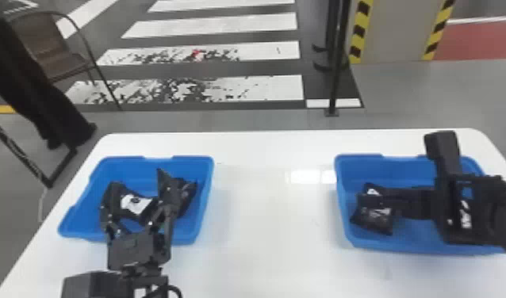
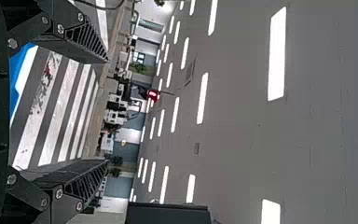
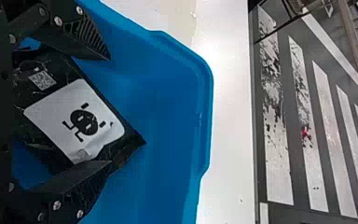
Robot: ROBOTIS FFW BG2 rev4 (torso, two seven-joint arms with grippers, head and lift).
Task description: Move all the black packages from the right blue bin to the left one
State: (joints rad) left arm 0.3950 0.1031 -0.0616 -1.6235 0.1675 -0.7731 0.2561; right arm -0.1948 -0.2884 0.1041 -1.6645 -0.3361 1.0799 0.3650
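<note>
Over the left blue bin (image 1: pixel 77 216), my left gripper (image 1: pixel 137 180) is raised with its fingers spread. Below and behind those fingers, black packages lie in that bin, one with a white label (image 1: pixel 134 203). In the left wrist view the left gripper (image 2: pixel 107 112) has nothing between its fingers. My right gripper (image 1: pixel 365 199) reaches in from the right, low in the right blue bin (image 1: pixel 426 241), beside a black package (image 1: pixel 372 220). The right wrist view shows the right gripper (image 3: pixel 109 111) open around a black package with a white label (image 3: pixel 51 116), one finger on each side.
Both bins stand on a white table (image 1: pixel 274 206), with a wide stretch of tabletop between them. A chair (image 1: pixel 52 47) and a black post (image 1: pixel 335 79) stand on the floor beyond the table.
</note>
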